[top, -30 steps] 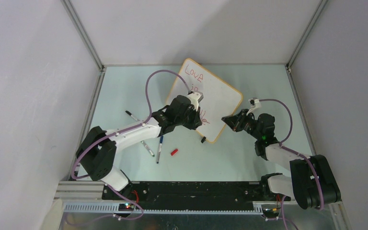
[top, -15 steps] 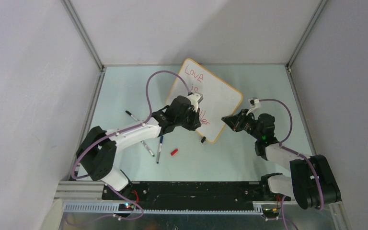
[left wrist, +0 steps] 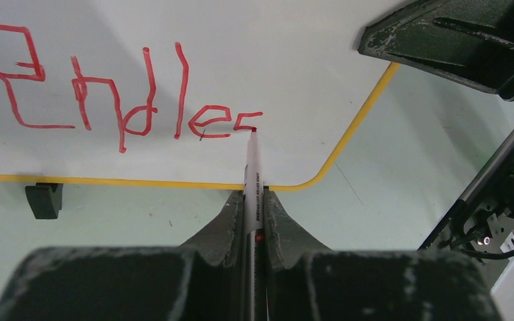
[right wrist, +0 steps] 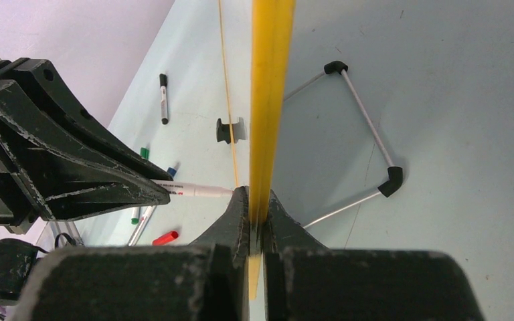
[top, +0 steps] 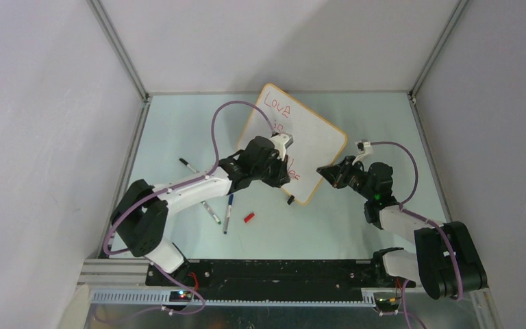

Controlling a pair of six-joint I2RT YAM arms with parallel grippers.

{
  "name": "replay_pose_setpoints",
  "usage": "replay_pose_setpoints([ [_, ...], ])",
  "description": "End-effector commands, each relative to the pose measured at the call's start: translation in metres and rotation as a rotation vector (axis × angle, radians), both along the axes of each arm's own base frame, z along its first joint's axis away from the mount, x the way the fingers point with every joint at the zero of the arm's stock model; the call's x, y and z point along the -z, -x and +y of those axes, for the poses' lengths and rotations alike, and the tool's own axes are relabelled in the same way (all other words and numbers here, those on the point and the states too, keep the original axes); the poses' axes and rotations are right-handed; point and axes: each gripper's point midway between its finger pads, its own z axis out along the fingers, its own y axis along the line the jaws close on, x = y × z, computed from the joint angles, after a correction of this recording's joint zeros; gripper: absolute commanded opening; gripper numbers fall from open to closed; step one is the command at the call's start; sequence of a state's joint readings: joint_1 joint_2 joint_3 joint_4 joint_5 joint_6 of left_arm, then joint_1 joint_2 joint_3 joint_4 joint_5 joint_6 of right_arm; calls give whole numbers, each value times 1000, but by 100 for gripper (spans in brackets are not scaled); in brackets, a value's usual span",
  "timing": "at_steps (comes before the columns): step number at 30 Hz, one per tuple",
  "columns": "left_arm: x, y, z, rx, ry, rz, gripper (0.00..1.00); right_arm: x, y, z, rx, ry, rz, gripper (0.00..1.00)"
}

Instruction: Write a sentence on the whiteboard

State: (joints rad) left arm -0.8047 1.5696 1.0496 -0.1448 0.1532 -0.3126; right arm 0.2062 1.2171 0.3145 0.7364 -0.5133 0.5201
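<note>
The whiteboard (top: pixel 311 140) stands tilted on the table, its frame yellow-orange (left wrist: pixel 358 120). The red sentence reads "Love" (top: pixel 277 104) at the top, a short word under it, and "Endles" (left wrist: pixel 120 100) on the bottom line. My left gripper (left wrist: pixel 253 200) is shut on a white marker (left wrist: pixel 252 170). The marker's red tip touches the board at the end of the last letter. My right gripper (right wrist: pixel 259 200) is shut on the whiteboard's edge (right wrist: pixel 271 100), at the board's right side (top: pixel 329 171). In the top view the left gripper (top: pixel 277 168) covers part of the bottom line.
Loose markers (top: pixel 190 166) (top: pixel 228 212) and a red cap (top: pixel 249 217) lie on the table left of the board. A black clip foot (left wrist: pixel 43 199) sits under the board's lower edge. A wire stand (right wrist: pixel 368 134) lies behind the board. Walls close in three sides.
My left gripper has crept slightly right along the bottom line with the marker. The right arm and the board have not moved.
</note>
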Motion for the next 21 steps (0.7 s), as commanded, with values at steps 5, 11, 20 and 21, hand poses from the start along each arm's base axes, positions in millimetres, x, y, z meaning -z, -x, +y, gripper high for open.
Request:
replay_pose_setpoints([
  [5, -8, 0, -13, 56, -7, -23, 0, -1, -1, 0, -16, 43, -32, 0],
  [11, 0, -2, -9, 47, -51, -9, 0, -2, -1, 0, -17, 43, -35, 0],
  [20, 4, -4, -1, 27, -109, -7, 0, -2, 0, 1, -19, 42, -34, 0],
  [21, 4, -6, 1, 19, -114, -13, 0, -2, 0, 1, -19, 42, -33, 0],
])
